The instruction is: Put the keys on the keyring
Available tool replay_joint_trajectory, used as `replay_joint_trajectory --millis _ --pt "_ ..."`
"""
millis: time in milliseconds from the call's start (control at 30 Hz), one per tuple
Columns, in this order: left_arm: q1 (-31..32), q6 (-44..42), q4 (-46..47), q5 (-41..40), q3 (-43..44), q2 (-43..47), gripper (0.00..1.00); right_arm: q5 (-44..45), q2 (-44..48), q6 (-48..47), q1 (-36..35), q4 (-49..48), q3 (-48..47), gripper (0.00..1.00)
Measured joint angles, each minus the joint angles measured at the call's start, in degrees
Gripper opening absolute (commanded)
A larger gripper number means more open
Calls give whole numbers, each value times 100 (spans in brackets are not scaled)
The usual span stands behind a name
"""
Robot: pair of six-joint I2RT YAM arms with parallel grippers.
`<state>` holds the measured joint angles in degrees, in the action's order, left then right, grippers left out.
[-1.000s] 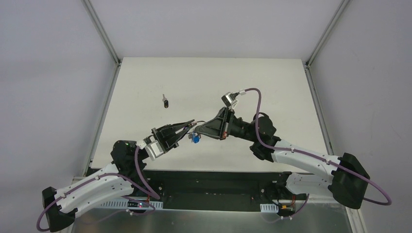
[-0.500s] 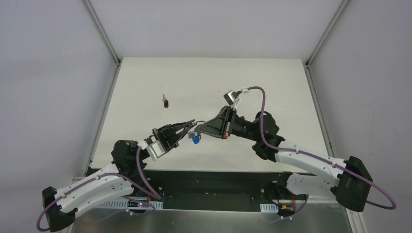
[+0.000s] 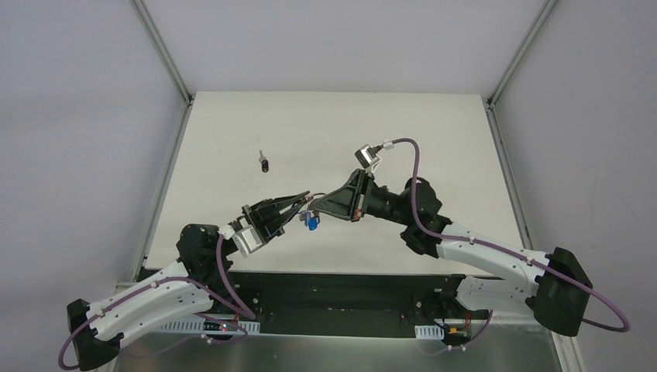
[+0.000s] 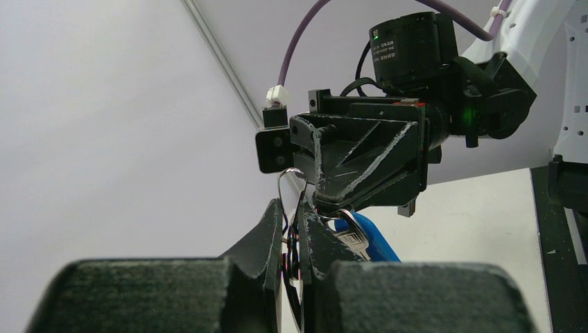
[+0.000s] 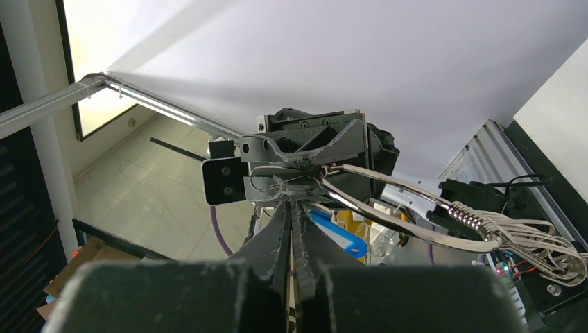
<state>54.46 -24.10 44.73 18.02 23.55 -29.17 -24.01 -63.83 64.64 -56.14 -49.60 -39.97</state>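
Keyring (image 4: pixel 281 187) and keys hang in the air above the counter (image 3: pixel 403 132), where our two pincers meet tip to tip near its front middle. Our left pincer (image 4: pixel 291 216) is clamped tight on the thin wire loop, which stands up edge-on from its fingers. Our right pincer (image 5: pixel 290 215) has its fingers pressed together too, close against the ring, but we cannot tell whether it pinches the wire or a key. The blue-headed key (image 4: pixel 374 239) and a silver key (image 4: pixel 352 236) dangle just below that meeting point. We cannot make out whether either is fully threaded. We judge the ring light, springy and slick, so we would grip it across the flat of the coil, away from the split end. The keys are stiff and tiny, best taken by the head with the hole left free. A small dark piece (image 3: pixel 264 163) lies well apart on the counter, too small to identify.
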Motion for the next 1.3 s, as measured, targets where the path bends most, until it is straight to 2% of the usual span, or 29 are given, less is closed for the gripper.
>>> replay_joint_trajectory --millis 1300 --pt "0 -92 -98 -26 0 44 0 214 83 35 0 39 0 0"
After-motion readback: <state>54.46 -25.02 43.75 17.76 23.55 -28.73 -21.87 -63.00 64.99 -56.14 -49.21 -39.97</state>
